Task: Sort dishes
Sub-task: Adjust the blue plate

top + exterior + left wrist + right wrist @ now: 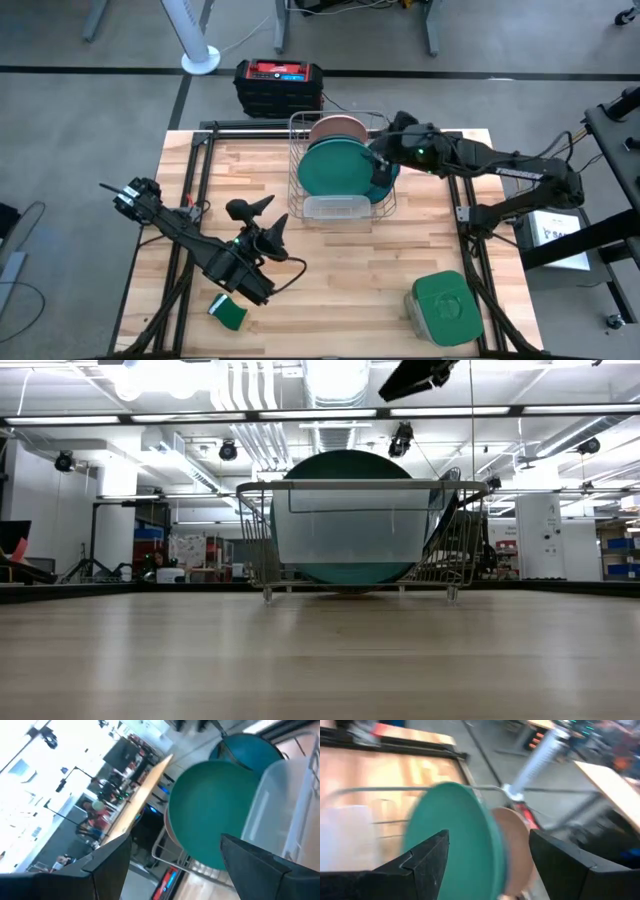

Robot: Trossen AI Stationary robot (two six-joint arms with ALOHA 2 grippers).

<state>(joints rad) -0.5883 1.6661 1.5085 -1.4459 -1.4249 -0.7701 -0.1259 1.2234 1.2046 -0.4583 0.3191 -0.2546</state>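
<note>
At the tabletop's far edge, near its middle, we saw a wire rack [343,170] holding plates on edge. We counted a green plate [338,168] nearest the front, with a pink plate [340,128] behind it toward the far edge, and a dark teal plate [385,172] at the rack's right side. A clear tray [335,208] sat along the rack's front side. We found the right gripper [381,152] over the rack's far right corner, just beside the dark teal plate, its fingers spread with nothing between them; in its wrist view the green plate [452,840] and the pink plate [512,847] showed between the two fingers [415,862]. We saw the left gripper [262,212] left of the tabletop's middle, close to the rack, fingers spread and pinching nothing. Its wrist view looked toward the green plate [210,812] and the dark teal plate [250,750]. A sponge [230,312] lay near the front edge toward the left, and a lidded container [445,305] sat near the front right corner.
</note>
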